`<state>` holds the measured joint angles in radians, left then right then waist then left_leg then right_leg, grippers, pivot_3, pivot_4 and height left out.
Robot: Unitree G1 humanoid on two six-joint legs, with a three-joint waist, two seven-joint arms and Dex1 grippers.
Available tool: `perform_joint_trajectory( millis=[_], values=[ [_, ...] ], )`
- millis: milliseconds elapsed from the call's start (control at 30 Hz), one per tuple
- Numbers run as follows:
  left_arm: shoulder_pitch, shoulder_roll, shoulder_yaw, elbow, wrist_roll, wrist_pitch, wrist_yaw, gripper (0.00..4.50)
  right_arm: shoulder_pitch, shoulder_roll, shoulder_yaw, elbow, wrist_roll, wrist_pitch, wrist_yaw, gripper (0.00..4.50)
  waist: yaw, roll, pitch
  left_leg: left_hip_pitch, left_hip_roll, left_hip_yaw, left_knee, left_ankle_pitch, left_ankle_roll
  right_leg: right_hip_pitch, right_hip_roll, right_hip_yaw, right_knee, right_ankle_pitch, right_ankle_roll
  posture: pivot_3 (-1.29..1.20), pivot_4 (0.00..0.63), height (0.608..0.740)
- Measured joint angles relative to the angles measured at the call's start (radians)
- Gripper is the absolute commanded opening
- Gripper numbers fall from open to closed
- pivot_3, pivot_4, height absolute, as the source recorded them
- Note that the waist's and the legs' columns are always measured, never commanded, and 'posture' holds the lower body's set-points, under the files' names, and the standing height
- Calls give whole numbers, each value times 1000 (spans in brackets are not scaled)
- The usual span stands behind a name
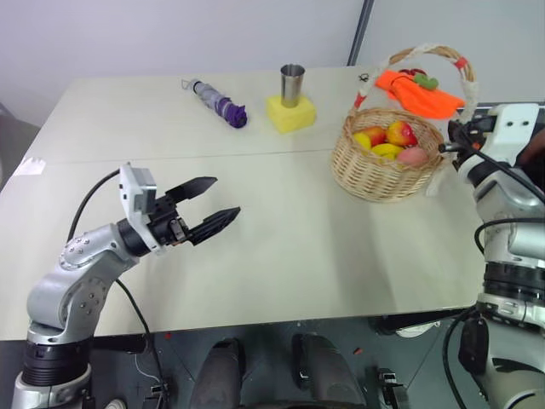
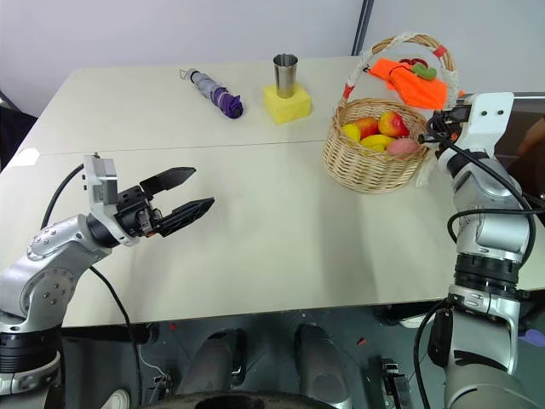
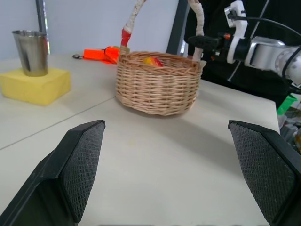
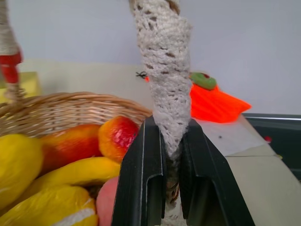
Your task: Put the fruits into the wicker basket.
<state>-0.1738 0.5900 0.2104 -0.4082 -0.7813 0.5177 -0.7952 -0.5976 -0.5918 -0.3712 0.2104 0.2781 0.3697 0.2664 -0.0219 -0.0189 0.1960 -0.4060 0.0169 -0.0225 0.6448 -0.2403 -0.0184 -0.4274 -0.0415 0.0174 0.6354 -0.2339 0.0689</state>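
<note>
Left gripper point(image 1: 207, 205) hovers spread over the smooth pale tabletop point(image 1: 281, 230); farther off, right gripper point(image 4: 171, 155) pinches the crocheted white handle of the round woven wicker basket point(image 1: 383, 166); fuzzy peach point(image 1: 412, 156) and red-yellow mango point(image 1: 401, 133) lie inside.

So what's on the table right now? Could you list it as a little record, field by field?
wicker basket: far right of the table
fruits: peach and mango lie inside it, with yellow bananas
right tool: shut on the basket's handle
left tool: open, holding nothing, above the table
steel cup: upright on the yellow sponge
folded umbrella: at the back
orange cloth: behind the basket
</note>
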Motion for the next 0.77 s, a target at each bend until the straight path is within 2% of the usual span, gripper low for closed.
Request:
perform_joint_trajectory(
  millis=[133, 267, 467, 600, 767],
  values=[
    [3, 0, 1, 3, 9, 0, 1, 4500, 25, -2, -13, -28, 10, -9, 7, 3259, 6, 0, 0, 0, 0, 0, 0, 0, 0, 0, -1, 0, 0, 0, 0, 0, 150, 740],
    [25, 0, 11, 15, 21, 0, 16, 4500, 165, -18, -33, -114, 34, -44, 81, 3259, 12, 0, 0, -1, -1, 0, 1, 0, 0, 1, -2, 0, -1, -1, 1, 0, 150, 740],
    [136, -3, 66, 67, 90, -43, 69, 4500, 404, -19, -99, -279, 160, -52, 252, 3259, 5, 1, 0, 1, 0, 1, 0, -1, 1, 1, -1, 1, -1, -1, 0, 0, 150, 740],
    [184, -8, 121, 140, 167, -91, 138, 4500, 537, -45, -27, -379, 168, -92, 408, 3259, 3, 1, 0, 2, 1, 2, 0, -1, 1, 1, 0, 1, 0, -1, 0, 0, 150, 740],
    [263, -51, 122, 210, 265, -178, 183, 4500, 547, -20, 88, -413, 152, -139, 476, 3259, 8, 1, -1, 1, 1, 3, 1, -1, 1, 1, -1, 1, -1, 0, -1, 0, 150, 740]
  ],
)
